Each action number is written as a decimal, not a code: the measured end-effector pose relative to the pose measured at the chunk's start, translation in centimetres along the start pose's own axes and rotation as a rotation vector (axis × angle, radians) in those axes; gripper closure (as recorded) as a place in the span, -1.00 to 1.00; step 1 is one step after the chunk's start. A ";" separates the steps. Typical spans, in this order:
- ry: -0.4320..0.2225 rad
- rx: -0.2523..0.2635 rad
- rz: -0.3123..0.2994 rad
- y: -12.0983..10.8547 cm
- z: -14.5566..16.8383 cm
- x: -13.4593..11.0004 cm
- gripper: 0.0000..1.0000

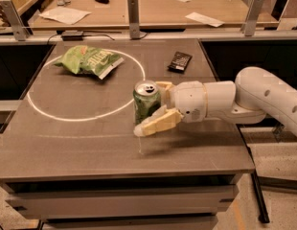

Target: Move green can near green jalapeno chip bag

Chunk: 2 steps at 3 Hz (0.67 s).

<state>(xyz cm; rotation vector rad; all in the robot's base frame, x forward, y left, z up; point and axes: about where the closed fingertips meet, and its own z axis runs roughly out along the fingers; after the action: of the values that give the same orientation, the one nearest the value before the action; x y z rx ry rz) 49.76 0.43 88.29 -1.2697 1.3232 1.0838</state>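
Note:
The green can (146, 101) stands upright on the grey table (91, 147), just outside the lower right of a white circle line. My gripper (154, 106) reaches in from the right and is open around the can. One cream finger (164, 86) is behind the can and the other (157, 123) is in front of it, low by the base. The green jalapeno chip bag (90, 60) lies inside the circle at the table's far left, well apart from the can.
A small flat black packet (179, 61) lies at the far right of the table. A white circle line (52, 114) is marked on the top. A wooden desk with papers (196, 18) and metal posts (133, 17) stands behind the table.

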 end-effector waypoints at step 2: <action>-0.024 -0.049 -0.014 -0.3 1.2 -0.3 0.25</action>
<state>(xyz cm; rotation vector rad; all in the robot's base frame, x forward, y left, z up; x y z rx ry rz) 50.11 1.62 88.42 -1.2962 1.2745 1.1247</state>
